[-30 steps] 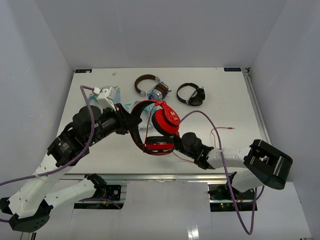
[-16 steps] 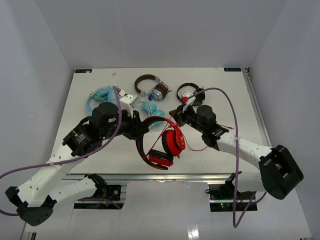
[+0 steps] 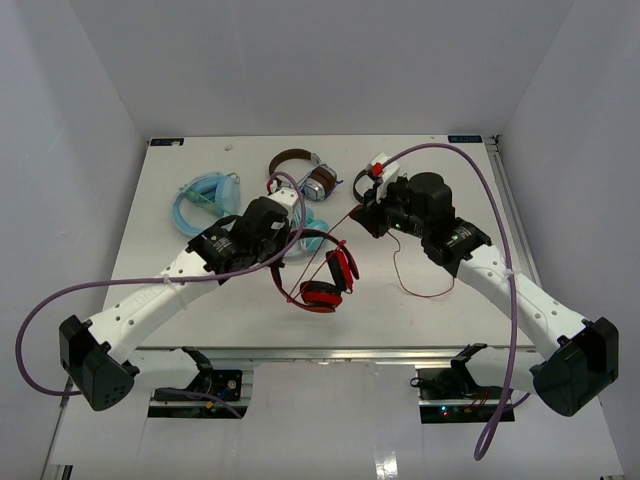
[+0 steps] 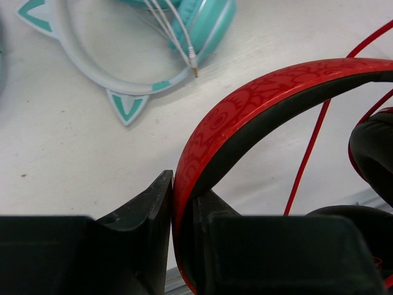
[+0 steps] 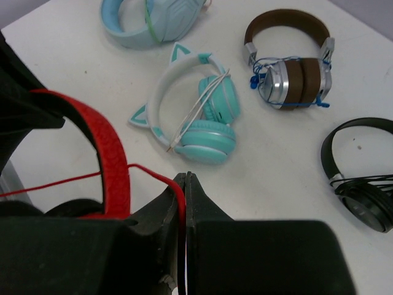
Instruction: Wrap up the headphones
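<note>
Mid-wrap, holding the headphones [image 3: 343, 268] up just on the near side of the teal cat-ear headphones [image 5: 196, 117].

Clamping the headband [image 4: 258, 86] tight with the left gripper [image 4: 183, 187], and pinching the thin red cable [image 5: 153, 174] right at the tips of the right gripper [image 5: 185, 181], jaws all but touching. Could easily lose that cable: thin, only tip-held, so probably a slip-out on any sideways tug. Could also swing an ear cup [image 3: 320, 293] or drag the slack loop into the teal cat-ear headphones. Can't make out the plug end or count any turns round the band. Barely seeing the teal pair from above, mostly hidden under the left gripper.
</note>
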Robot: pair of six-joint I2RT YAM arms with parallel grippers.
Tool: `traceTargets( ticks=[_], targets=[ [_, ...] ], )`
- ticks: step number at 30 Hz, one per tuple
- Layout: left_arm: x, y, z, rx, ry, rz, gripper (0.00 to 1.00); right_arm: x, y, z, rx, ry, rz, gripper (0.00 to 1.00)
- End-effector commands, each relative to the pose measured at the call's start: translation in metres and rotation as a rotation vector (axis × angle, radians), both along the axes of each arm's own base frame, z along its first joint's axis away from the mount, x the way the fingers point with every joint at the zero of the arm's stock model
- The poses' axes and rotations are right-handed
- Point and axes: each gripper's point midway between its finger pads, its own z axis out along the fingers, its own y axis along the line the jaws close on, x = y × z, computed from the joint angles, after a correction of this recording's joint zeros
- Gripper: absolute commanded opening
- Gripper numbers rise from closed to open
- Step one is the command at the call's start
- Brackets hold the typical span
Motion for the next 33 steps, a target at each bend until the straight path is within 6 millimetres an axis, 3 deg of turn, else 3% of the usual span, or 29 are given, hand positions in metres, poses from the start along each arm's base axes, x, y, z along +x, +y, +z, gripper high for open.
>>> traceTargets(
  ticks=[1, 22, 28, 33],
  targets=[
    [0.016, 0.023, 0.008, 0.071, -0.071, 0.143, 0.0, -0.012, -0.004, 0.02, 0.016, -0.003, 0.036, 0.08],
    [0.017, 0.028, 0.018, 0.037, -0.132, 0.154, 0.0, -0.019, -0.026, 0.006, -0.003, 0.015, -0.064, 0.08],
    [0.024, 0.034, 0.013, 0.082, -0.141, 0.203, 0.0, -0.031, -0.016, 0.026, 0.062, 0.031, 0.001, 0.08],
    [0.033, 0.036, 0.013, 0.097, -0.12, 0.308, 0.0, -0.066, 0.013, 0.032, 0.129, 0.088, 0.191, 0.08]
  ],
)
